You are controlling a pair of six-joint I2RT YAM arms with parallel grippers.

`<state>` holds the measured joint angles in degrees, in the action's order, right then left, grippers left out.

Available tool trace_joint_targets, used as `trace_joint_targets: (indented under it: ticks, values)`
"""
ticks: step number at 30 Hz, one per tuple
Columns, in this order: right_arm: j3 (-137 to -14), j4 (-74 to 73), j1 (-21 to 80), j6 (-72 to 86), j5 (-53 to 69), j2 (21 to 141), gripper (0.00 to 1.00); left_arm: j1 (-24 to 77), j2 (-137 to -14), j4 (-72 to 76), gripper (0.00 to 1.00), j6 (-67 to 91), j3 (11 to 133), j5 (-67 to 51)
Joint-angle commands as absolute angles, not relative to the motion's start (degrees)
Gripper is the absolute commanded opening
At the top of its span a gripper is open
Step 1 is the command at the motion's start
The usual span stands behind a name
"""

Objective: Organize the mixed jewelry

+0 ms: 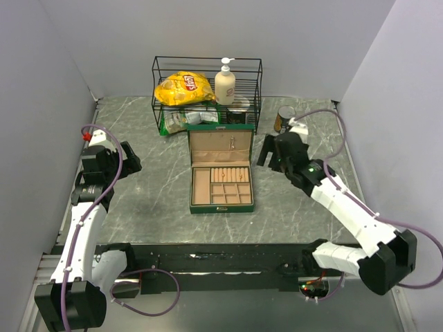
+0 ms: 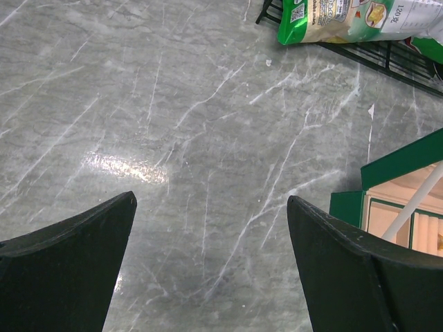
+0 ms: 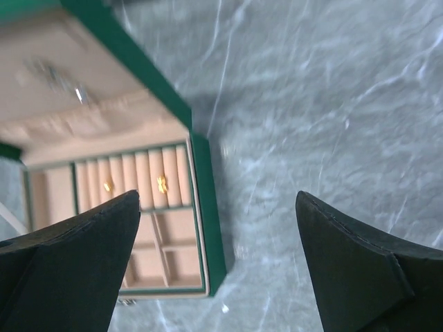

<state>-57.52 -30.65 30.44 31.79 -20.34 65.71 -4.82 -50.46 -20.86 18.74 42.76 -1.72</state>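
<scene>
Two small gold pieces (image 3: 161,184) sit among the ring rolls (image 3: 138,178) of the open green box (image 3: 211,235), mid-tabletop (image 1: 152,200). The right tool (image 3: 218,196) hangs just right of the box, fingers wide apart, holding nothing. The left tool (image 2: 211,199), likewise spread and holding nothing, hovers over the tabletop left of it.

Grey marbled table (image 1: 152,200), open green box (image 1: 221,146) at centre, wire rack (image 1: 252,90) behind, can (image 1: 284,117)

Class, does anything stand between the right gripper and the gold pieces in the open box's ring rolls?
Nothing covers them: the lid is up and the gold pieces lie exposed. Only the side wall of the green box lies between them and the open right gripper.
</scene>
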Motion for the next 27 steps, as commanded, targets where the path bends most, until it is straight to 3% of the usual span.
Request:
trace_joint_targets:
  ticks: [1,18,27]
  values:
    - [-61.9,-26.7,26.1,32.9,-19.9,63.5,1.0,-5.0,-50.3,-19.2,0.96,18.5,43.9,-2.5]
    - [-95.3,-33.4,20.2,25.7,-6.7,89.8,1.0,-5.0,-50.0,-19.3,0.96,18.5,43.9,-2.9]
    - [-95.1,-32.6,20.0,27.1,1.8,95.3,1.0,-5.0,-50.9,-19.2,0.96,18.3,44.0,-3.2]
